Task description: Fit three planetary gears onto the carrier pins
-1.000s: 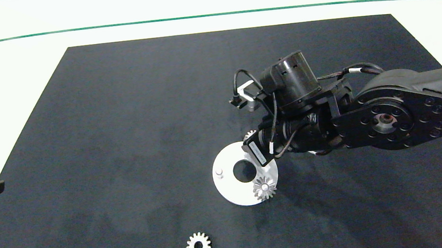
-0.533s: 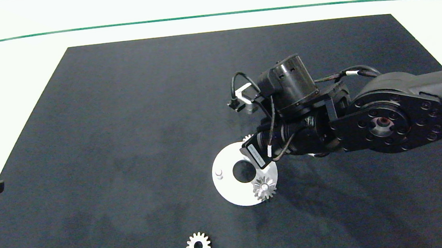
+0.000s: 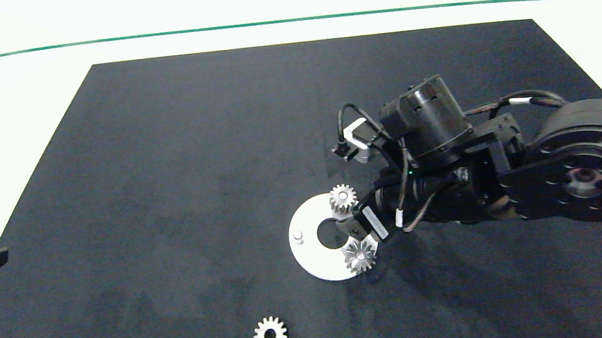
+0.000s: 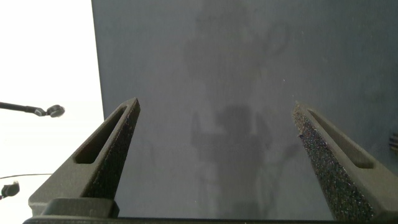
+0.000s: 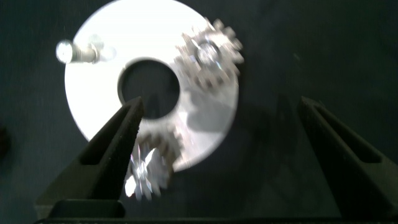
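Now third planetary gear [image 3: 270, 335] loose on counter: small, stiff, slippery metal; grip across teeth. Right gripper [image 5: 217, 124] wide, empty; left gripper [image 4: 214, 134] wide.

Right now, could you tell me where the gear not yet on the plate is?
In the head view, the loose gear lies flat on the dark mat, nearer the camera and left of the white plate.
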Available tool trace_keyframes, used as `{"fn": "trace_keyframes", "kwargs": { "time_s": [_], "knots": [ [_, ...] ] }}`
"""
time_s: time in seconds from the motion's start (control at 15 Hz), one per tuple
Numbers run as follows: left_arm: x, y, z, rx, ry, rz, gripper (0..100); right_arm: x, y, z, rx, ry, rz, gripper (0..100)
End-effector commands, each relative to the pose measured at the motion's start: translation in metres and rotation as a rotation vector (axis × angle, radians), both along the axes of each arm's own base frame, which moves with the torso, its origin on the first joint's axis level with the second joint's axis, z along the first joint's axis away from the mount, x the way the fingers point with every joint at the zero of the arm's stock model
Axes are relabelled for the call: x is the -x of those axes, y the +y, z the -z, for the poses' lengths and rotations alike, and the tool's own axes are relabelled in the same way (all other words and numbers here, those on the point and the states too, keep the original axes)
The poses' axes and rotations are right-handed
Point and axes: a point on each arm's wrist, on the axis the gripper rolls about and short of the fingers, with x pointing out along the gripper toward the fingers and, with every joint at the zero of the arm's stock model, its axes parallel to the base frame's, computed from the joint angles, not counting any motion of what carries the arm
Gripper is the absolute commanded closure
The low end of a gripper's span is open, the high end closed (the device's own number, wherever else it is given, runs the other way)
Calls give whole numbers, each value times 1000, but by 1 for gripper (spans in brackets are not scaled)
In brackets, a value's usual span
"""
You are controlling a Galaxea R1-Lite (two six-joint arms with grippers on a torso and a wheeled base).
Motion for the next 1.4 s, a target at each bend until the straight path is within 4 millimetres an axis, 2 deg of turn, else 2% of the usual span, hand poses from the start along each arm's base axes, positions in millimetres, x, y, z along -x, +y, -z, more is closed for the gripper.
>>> {"fn": "trace_keyframes", "kwargs": {
  "time_s": [0.07,0.27,0.33,0.47,0.6,0.67,0.73,0.93,1.4],
  "knots": [
    [-3,-3,5,1,26,38,0,78,-75,-44,-51,-130,66,0],
    [-4,-5,22,11,90,58,0,129,-125,-47,-80,-212,137,0],
    [2,-7,48,15,166,86,0,152,-146,-46,-111,-246,141,0],
    [19,-9,67,27,183,128,0,175,-168,-46,-153,-294,151,0],
    [29,-10,76,22,180,171,0,172,-172,-47,-138,-305,192,0],
    [33,-14,86,7,204,275,0,166,-171,-43,-108,-295,198,0],
    [37,-16,88,1,203,355,0,166,-170,-43,-100,-294,194,0],
    [35,-26,93,-37,236,526,0,169,-173,-49,-117,-333,191,0],
    [-24,-65,93,-127,199,563,0,171,-174,-51,-123,-354,182,0]
  ]
}}
